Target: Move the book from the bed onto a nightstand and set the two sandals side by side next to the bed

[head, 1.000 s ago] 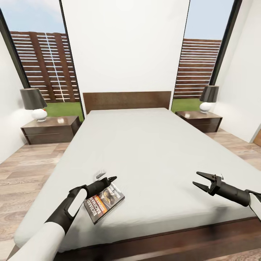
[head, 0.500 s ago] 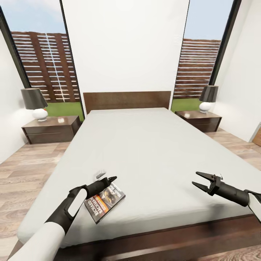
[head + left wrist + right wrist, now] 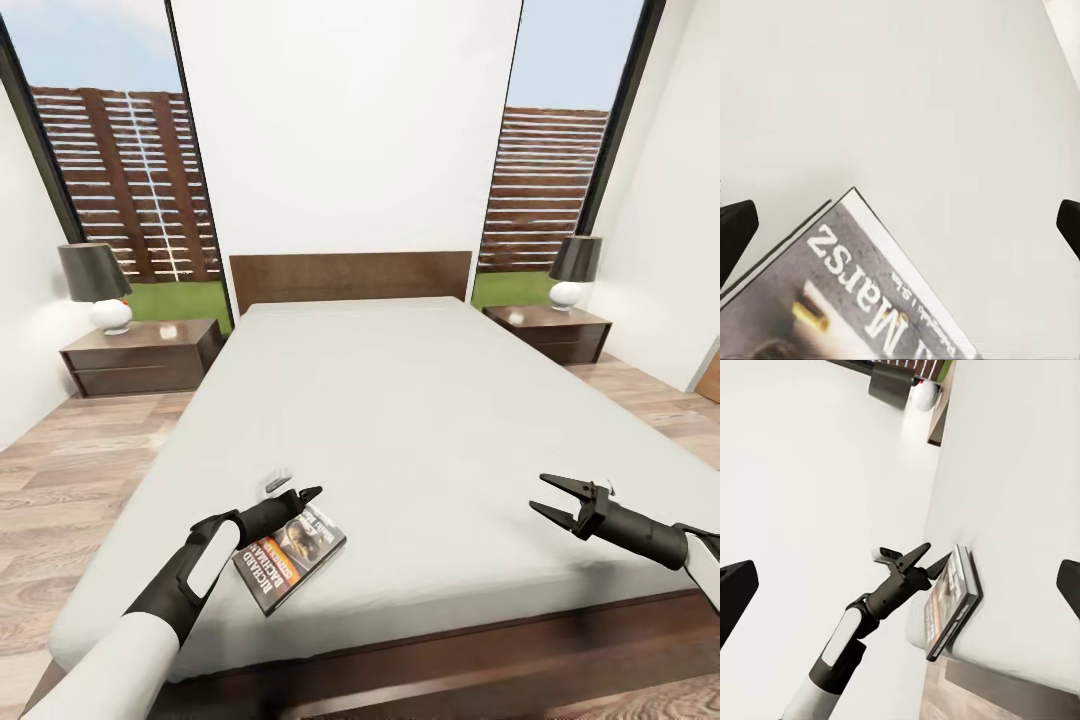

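The book (image 3: 290, 555) lies flat on the pale grey bed (image 3: 400, 400), near the foot end on the left side, its dark cover and white lettering facing up. My left gripper (image 3: 305, 497) hovers open just over the book's far corner; in the left wrist view the book (image 3: 847, 292) sits between the wide-apart fingertips (image 3: 735, 225). My right gripper (image 3: 545, 496) hangs open and empty over the foot end on the right side. From the right wrist the book (image 3: 952, 600) and the left gripper (image 3: 936, 555) show together. The sandals are out of view.
A nightstand (image 3: 140, 355) with a dark-shaded lamp (image 3: 95, 285) stands left of the headboard, and another nightstand (image 3: 550, 330) with a lamp (image 3: 575, 270) stands on the right. Wood-plank floor (image 3: 60, 480) runs along both sides of the bed. The dark bed frame (image 3: 450, 670) lies close below me.
The whole view has shifted very slightly since a second ago. Both arms and the book hold the same places.
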Controlling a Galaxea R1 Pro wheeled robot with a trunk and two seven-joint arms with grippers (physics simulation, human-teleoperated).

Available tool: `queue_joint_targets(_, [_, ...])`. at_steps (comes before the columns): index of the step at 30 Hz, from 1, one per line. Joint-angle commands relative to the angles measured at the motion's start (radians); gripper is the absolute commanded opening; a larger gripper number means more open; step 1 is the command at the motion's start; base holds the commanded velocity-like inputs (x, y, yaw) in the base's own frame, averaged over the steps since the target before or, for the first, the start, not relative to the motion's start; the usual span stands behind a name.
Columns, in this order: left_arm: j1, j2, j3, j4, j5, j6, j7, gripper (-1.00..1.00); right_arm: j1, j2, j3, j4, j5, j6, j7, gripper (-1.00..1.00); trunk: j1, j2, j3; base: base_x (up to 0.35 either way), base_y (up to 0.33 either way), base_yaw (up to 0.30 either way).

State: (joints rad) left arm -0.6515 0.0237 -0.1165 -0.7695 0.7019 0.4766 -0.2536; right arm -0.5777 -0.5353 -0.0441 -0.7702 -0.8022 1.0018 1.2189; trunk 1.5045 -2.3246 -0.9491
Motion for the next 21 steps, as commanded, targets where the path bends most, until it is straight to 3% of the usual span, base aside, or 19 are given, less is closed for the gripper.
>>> queue_joint_targets(1, [0.0, 0.001, -0.002, -0.001, 0.005, 0.004, 0.0, 1.0, -0.001, 0.0, 0.0, 0.0, 0.0, 0.004, 0.002, 1.0, 0.0, 0.0, -0.001, -0.179, 0.0, 0.0])
queue_joint_targets(6, [0.0, 0.001, -0.002, -0.001, 0.005, 0.004, 0.0, 1.0, 0.0, 0.0, 0.0, 0.0, 0.0, 0.004, 0.002, 1.0, 0.0, 0.0, -0.001, -0.158, 0.0, 0.0])
queue_joint_targets(21, [0.0, 0.001, -0.002, -0.001, 0.005, 0.004, 0.0, 1.0, 0.0, 0.0, 0.001, 0.0, 0.0, 0.004, 0.001, 1.0, 0.0, 0.0, -0.001, -0.007, 0.0, 0.0])
